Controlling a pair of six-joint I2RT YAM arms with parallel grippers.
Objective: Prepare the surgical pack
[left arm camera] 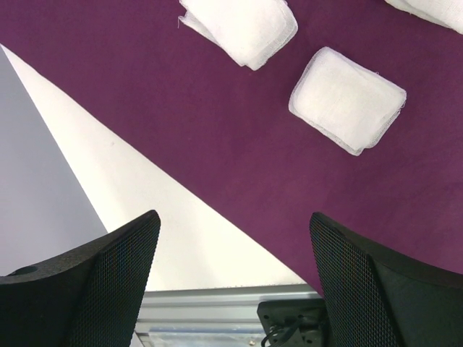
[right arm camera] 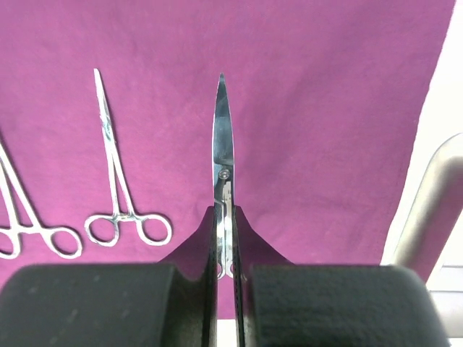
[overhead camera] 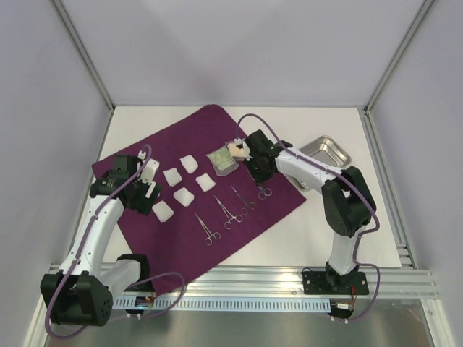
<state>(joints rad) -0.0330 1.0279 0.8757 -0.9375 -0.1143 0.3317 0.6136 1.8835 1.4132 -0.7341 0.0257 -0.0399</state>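
Right gripper (right arm camera: 226,220) clenched on scissors (right arm camera: 223,137) low over purple cloth (right arm camera: 325,108), steel tray (right arm camera: 434,195) near; lift straight, blades level, clear of forceps (right arm camera: 119,202); left gripper (left arm camera: 235,228) released

White links and black joints form the left arm (overhead camera: 95,233) and right arm (overhead camera: 311,168), both trailing purple cables (overhead camera: 258,120). The left end effector (left arm camera: 235,224) is black and mesh-textured.
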